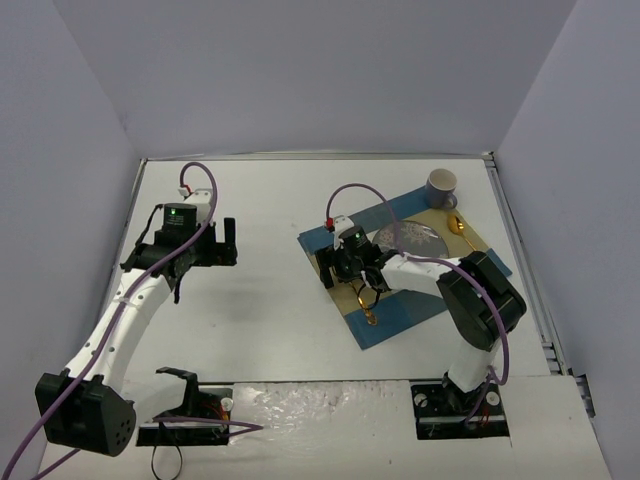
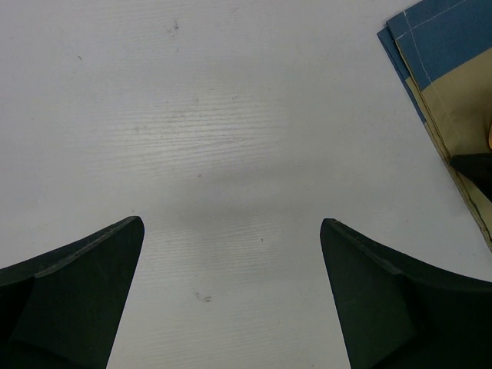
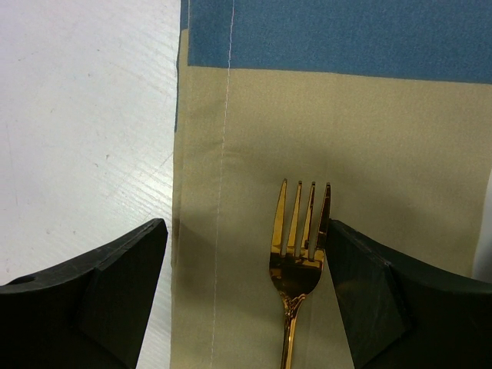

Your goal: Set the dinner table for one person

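On the dinner table (image 1: 270, 200), a gold fork (image 3: 296, 254) lay near the left edge of the blue-and-beige placemat (image 3: 254, 123). The right gripper (image 3: 244, 227) hung over it, jaws wide and holding nothing, with the tines touching one finger. Closing from there could shove the fork askew or pinch the cloth, dragging the plate (image 1: 410, 238) beyond. Toward the table's left edge, the left gripper (image 2: 231, 221) gaped wide, empty. A mug (image 1: 442, 185) stood at the placemat's far corner.

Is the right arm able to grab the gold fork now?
Probably yes. The right tool is open right over the fork, which lies flat on the placemat between the fingers, tight beside one of them. Nothing covers it.
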Available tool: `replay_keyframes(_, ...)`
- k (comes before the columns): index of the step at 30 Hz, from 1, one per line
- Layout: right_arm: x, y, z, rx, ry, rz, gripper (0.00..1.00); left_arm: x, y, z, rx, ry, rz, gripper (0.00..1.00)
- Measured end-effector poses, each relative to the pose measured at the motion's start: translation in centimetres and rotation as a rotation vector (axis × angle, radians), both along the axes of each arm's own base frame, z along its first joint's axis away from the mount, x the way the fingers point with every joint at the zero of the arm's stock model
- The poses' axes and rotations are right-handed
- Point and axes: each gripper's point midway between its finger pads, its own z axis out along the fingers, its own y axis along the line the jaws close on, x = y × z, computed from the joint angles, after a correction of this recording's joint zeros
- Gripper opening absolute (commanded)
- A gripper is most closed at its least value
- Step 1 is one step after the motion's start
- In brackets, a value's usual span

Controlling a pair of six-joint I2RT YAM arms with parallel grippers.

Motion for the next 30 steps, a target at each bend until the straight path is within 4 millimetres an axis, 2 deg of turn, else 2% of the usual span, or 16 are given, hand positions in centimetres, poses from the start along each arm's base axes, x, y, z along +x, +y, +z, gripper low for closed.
replay_keyframes(10, 0.1, -0.1, 0.1, -0.017, -0.011, 0.002, 0.80, 0.0, 0.0, 0.0, 0.000, 0.000, 0.001, 0.97)
replay_keyframes(12, 0.1, -0.4, 0.5, -0.030, -0.019, 0.000, 0.80, 0.0, 0.0, 0.0, 0.000, 0.000, 0.001, 0.97)
replay_keyframes(14, 0.3, -0.9, 1.8, -0.043, -0.051, -0.008, 0.80, 0.0, 0.0, 0.0, 0.000, 0.000, 0.001, 0.97)
replay_keyframes(15, 0.4, -1.2, 2.7, -0.048, -0.073, -0.015, 0.80, 0.0, 0.0, 0.0, 0.000, 0.000, 0.001, 0.97)
replay_keyframes(17, 0.8, -2.1, 6.0, -0.050, -0.151, -0.038, 0.80, 0.0, 0.0, 0.0, 0.000, -0.002, 0.002, 0.97)
replay_keyframes(20, 1.6, -3.5, 12.9, -0.017, -0.317, -0.091, 0.80, 0.0, 0.1, 0.2, -0.001, -0.009, 0.003, 0.97)
replay_keyframes(24, 1.2, -7.2, 21.5, 0.022, -0.525, -0.210, 0.80, -0.4, 0.2, 1.0, -0.003, -0.033, 0.007, 0.97)
replay_keyframes(28, -0.7, -11.9, 27.0, 0.026, -0.658, -0.334, 0.81, -1.0, 0.6, 2.7, -0.004, -0.075, 0.017, 0.97)
replay_keyframes(30, -2.2, -14.5, 28.8, 0.022, -0.700, -0.401, 0.82, -1.5, 1.0, 4.2, 0.000, -0.110, 0.029, 0.97)
